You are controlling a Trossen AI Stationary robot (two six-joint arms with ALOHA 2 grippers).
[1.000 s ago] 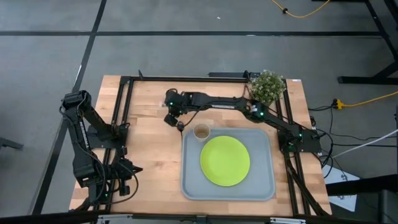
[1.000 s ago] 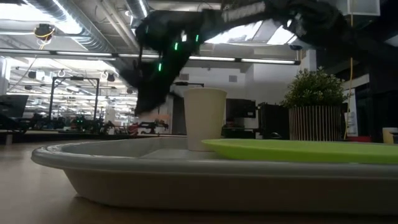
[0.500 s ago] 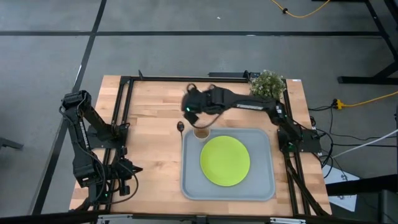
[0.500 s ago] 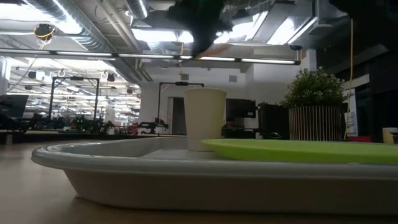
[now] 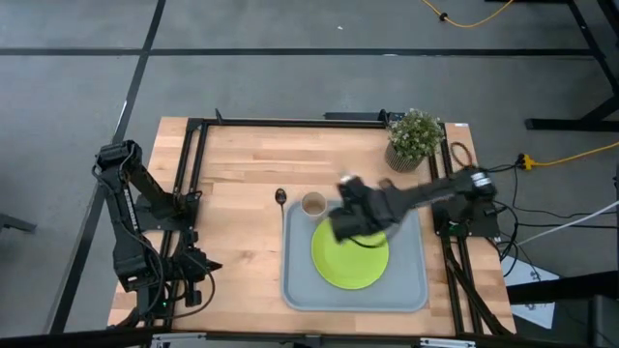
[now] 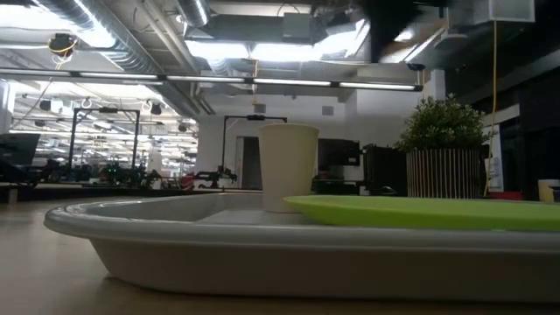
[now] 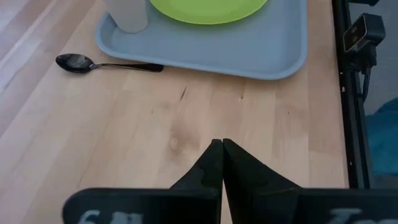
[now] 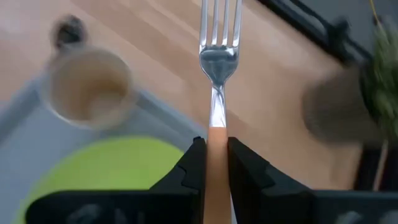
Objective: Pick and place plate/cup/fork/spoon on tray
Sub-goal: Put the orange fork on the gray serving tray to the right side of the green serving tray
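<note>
The lime-green plate (image 5: 350,253) lies in the grey-blue tray (image 5: 302,288), and the tan cup (image 5: 312,204) stands upright in the tray's far left corner. The dark spoon (image 5: 281,196) lies on the wood just left of the cup, and it also shows in the left wrist view (image 7: 106,64). My right gripper (image 5: 348,218) hovers above the plate's far part, shut on the orange-handled fork (image 8: 217,74). My left gripper (image 7: 219,148) is shut and empty at the table's near left. My right gripper pinches the fork's orange handle (image 8: 216,144) between its two fingers, near where the handle meets the metal neck. The fork lies along the fingers, and its tines (image 8: 219,22) stick out past their tips. It is lifted clear of the tray and table.
A potted green plant (image 5: 414,137) stands at the table's far right corner. A black metal frame (image 5: 290,122) runs along the table's far edge and sides. Bare wood lies left of the tray (image 7: 155,130).
My right gripper has risen from the wood by the spoon, to near the top of the low view. It has swung toward the table's right and near edges, carrying the fork, and now hangs over the plate. The spoon, cup and plate have stayed in place.
</note>
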